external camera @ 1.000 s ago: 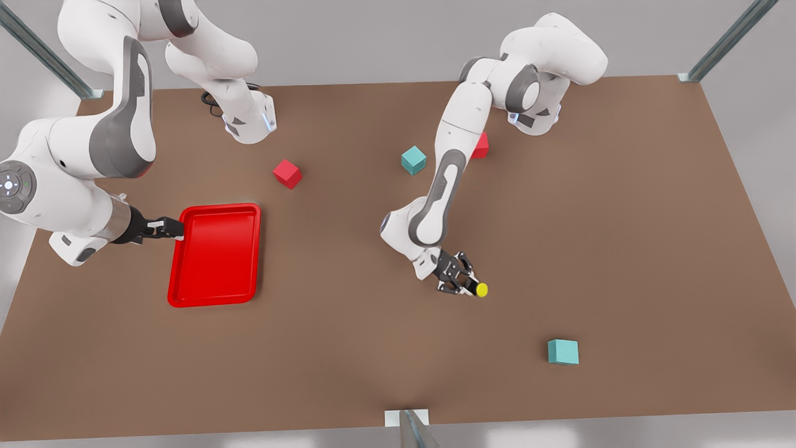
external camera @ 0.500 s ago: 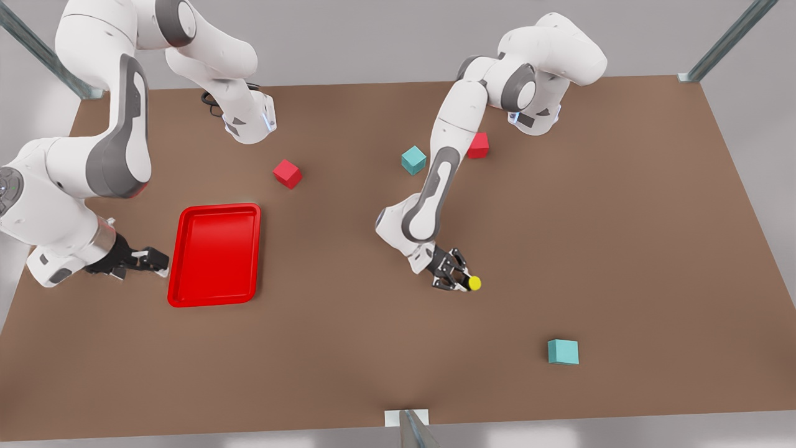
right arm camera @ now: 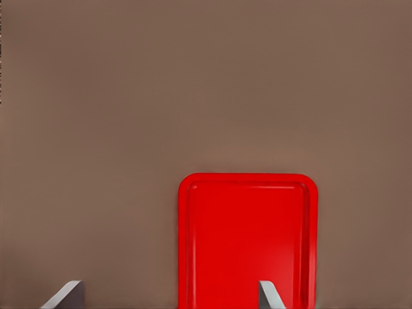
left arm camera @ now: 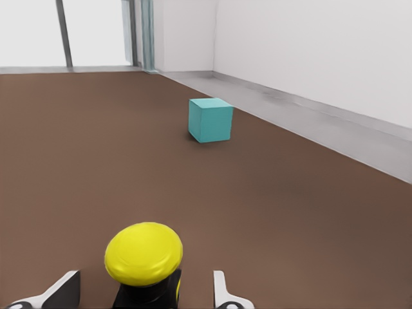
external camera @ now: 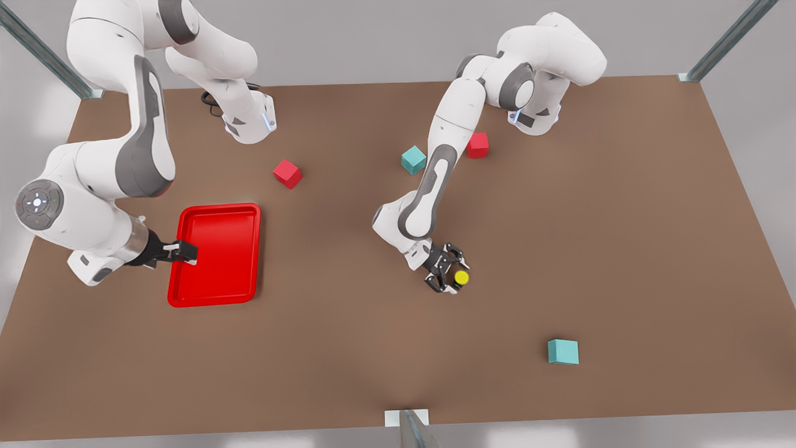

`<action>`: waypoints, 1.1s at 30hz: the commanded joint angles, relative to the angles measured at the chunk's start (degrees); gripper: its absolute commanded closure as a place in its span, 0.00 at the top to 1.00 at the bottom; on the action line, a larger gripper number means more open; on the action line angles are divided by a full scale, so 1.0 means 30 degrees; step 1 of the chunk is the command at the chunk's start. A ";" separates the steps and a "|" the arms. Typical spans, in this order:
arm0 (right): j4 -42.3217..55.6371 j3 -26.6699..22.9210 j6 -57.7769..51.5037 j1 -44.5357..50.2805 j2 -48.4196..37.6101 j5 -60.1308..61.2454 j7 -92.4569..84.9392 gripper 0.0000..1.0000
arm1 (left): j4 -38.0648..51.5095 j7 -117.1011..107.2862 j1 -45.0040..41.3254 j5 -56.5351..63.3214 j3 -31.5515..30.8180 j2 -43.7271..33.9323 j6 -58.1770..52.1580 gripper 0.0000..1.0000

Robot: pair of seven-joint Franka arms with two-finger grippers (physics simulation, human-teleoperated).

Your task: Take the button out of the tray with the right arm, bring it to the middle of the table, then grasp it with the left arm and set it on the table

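Fingers of the left hand [external camera: 449, 277] are bracketing the button [external camera: 461, 277] mid-table [external camera: 622, 218], apparently unclamped; right hand [external camera: 180, 252] is idling spread by the tray [external camera: 214, 300].

Brown table [external camera: 622, 236] — red tray [external camera: 214, 292], 4 cubes

You look down on grey smooth floor [external camera: 765, 143] around work surface. Slanted grey metal frame posts stand at far corners: one at front view's left [external camera: 43, 53], one at front view's right [external camera: 727, 40]. Third metal post on white foot [external camera: 407, 420] sits at near edge, centre. Left wrist view gives you plain white wall [left arm camera: 322, 45], bright window panes [left arm camera: 96, 29] beyond. Light soft, even.
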 commanded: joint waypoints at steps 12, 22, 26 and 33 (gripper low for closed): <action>-0.0235 0.0013 -0.0264 0.0488 0.0456 -0.0004 0.0699 1.00 | 0.0101 0.3918 -0.2551 -0.6756 -0.0426 -0.6458 -0.2773 1.00; -0.0323 0.0012 -0.0235 0.0458 0.0749 -0.0004 0.0757 1.00 | -0.0104 4.6050 1.2713 -1.7657 -0.0338 -1.5778 -0.7636 1.00; -0.0323 0.0012 -0.0323 0.0429 0.0690 -0.0004 0.0699 1.00 | -0.3825 4.5699 1.9129 -1.5812 -0.6930 -1.8298 -0.3886 1.00; -0.0323 0.0012 -0.0264 0.0400 0.0866 -0.0004 0.0699 1.00 | -0.3972 4.5728 1.8865 -1.5226 -0.7077 -1.8210 -0.4179 1.00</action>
